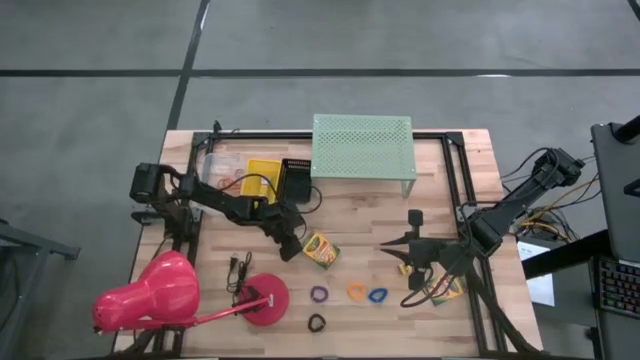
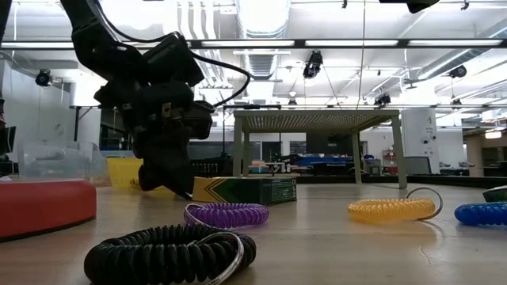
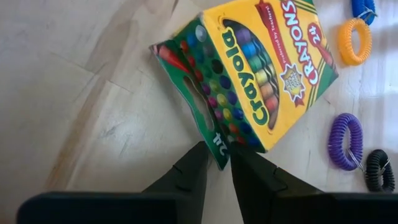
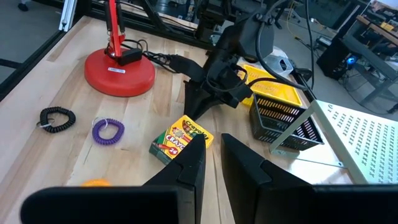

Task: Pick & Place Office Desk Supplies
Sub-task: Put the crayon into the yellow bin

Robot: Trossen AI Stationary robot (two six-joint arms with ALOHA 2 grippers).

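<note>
We see a yellow-and-green crayon box (image 1: pixel 321 250) with red lettering on a pale wood-plank table (image 1: pixel 440 200). Near it lie purple (image 1: pixel 319 294), orange (image 1: pixel 356 292), blue (image 1: pixel 377 295) and black (image 1: pixel 317 322) coil loops. A pink lamp (image 1: pixel 150 295) stands left, and a mint-green perforated shelf (image 1: pixel 362 147) sits at the far edge.

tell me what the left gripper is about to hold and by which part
The left gripper is about to pinch the crayon box by the green flap at its open end.
</note>
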